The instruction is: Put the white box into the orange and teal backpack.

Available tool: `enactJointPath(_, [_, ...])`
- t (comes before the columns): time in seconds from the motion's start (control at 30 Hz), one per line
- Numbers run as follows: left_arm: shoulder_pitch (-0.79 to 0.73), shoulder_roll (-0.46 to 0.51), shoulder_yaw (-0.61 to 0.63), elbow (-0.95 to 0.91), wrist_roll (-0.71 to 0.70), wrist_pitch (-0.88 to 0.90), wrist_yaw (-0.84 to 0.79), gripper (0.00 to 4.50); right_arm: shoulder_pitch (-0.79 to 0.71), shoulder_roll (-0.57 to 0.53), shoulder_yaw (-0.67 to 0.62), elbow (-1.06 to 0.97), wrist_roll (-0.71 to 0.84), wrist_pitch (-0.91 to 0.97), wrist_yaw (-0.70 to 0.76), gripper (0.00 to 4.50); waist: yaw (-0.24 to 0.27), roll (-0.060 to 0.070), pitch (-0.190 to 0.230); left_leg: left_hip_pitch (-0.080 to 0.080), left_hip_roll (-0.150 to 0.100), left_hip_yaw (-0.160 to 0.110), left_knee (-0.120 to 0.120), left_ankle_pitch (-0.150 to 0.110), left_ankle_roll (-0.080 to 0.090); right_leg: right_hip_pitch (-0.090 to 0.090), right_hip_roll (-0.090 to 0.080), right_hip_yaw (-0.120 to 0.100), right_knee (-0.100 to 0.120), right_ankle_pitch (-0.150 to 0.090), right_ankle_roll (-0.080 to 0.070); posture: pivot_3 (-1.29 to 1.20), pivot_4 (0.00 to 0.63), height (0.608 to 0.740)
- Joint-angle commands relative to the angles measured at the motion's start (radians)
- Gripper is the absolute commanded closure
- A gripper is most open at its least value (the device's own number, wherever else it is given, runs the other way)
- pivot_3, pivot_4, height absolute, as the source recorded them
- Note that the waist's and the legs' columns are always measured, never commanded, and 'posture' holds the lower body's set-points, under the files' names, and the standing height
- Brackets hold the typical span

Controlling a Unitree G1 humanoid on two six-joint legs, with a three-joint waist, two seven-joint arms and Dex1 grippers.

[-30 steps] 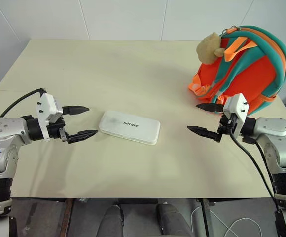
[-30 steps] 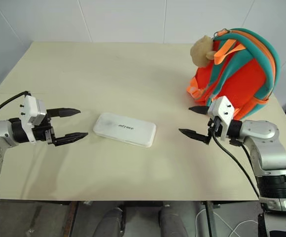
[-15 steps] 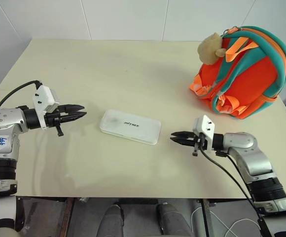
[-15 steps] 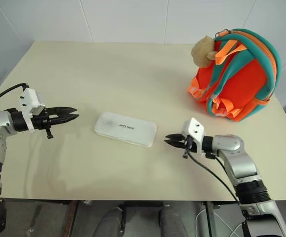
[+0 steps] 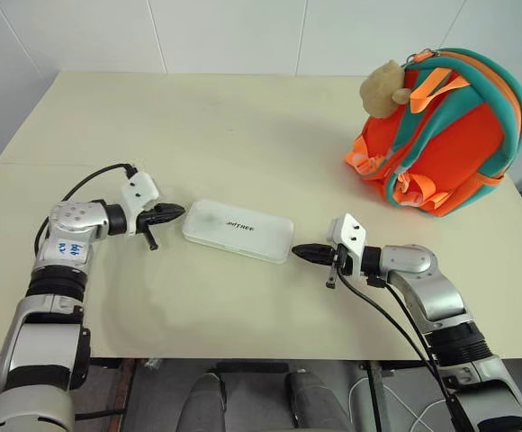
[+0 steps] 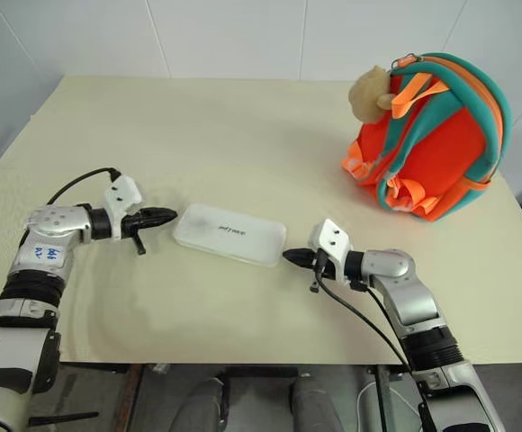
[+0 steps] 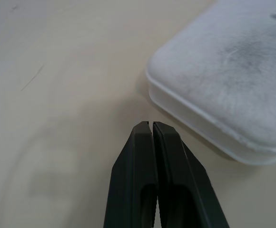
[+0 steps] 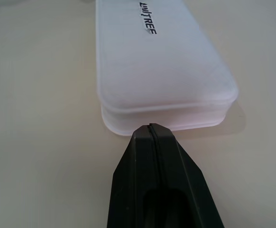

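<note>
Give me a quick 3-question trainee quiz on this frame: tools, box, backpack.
1. True or false: the left tool has its fingers shut, with nothing between them.
2. Multiple choice: the white box is A) lying flat on the table between the two tools, B) inside the orange and teal backpack, C) lifted off the table by the right tool.
3. Short answer: what is attached near the top of the backpack?

Key:
1. True; the right tool is shut and empty too.
2. A; one tool points at each end of the box.
3. A tan plush toy.
</note>
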Motion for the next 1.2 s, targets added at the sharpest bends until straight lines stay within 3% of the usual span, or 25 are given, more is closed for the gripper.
enactJointPath(0.03, [-0.036, -0.007, -0.008, 0.035, 0.025, -0.03, 0.019, 4.37, -0.018, 0.007, -0.006, 0.002, 0.001, -0.021, 0.0, 4.5, -0.001, 0.0, 0.0, 0.0, 0.0, 0.0, 0.0, 0.0, 0.0, 0.0, 0.0, 0.0, 0.0, 0.0, 0.0, 0.0, 0.15, 0.74])
enactJointPath(0.4, [0.035, -0.054, -0.004, -0.109, -0.016, 0.014, -0.044, 4.37, -0.044, 0.034, -0.01, 0.03, 0.002, -0.029, -0.001, 4.5, 0.001, 0.0, 0.0, 0.0, 0.0, 0.0, 0.0, 0.0, 0.0, 0.0, 0.0, 0.0, 0.0, 0.0, 0.0, 0.0, 0.15, 0.74])
enactJointPath(0.83, [0.295, -0.057, 0.002, -0.577, -0.089, 0.263, -0.059, 4.37, -0.048, -0.087, -0.07, 0.027, 0.022, -0.01, 0.099, 4.5, 0.003, 0.0, 0.0, 0.0, 0.0, 0.0, 0.002, 0.0, 0.0, 0.001, 0.0, 0.0, 0.001, 0.0, 0.0, 0.0, 0.15, 0.74])
enactJointPath(1.03, [0.349, -0.051, -0.005, -0.662, -0.087, 0.328, -0.043, 4.37, 0.001, -0.132, -0.09, -0.007, 0.046, 0.005, 0.114, 4.5, 0.0, 0.0, 0.0, 0.0, 0.0, -0.001, 0.001, 0.0, 0.0, 0.002, 0.0, 0.0, 0.0, 0.0, 0.0, 0.0, 0.15, 0.74])
enactJointPath(1.2, [0.355, 0.023, 0.011, -0.631, -0.048, 0.34, -0.024, 4.37, 0.01, -0.112, -0.083, -0.004, 0.043, 0.0, 0.088, 4.5, -0.005, 0.0, 0.0, 0.001, 0.0, -0.001, 0.002, 0.0, 0.0, 0.002, 0.0, 0.0, 0.001, 0.0, 0.0, 0.0, 0.15, 0.74])
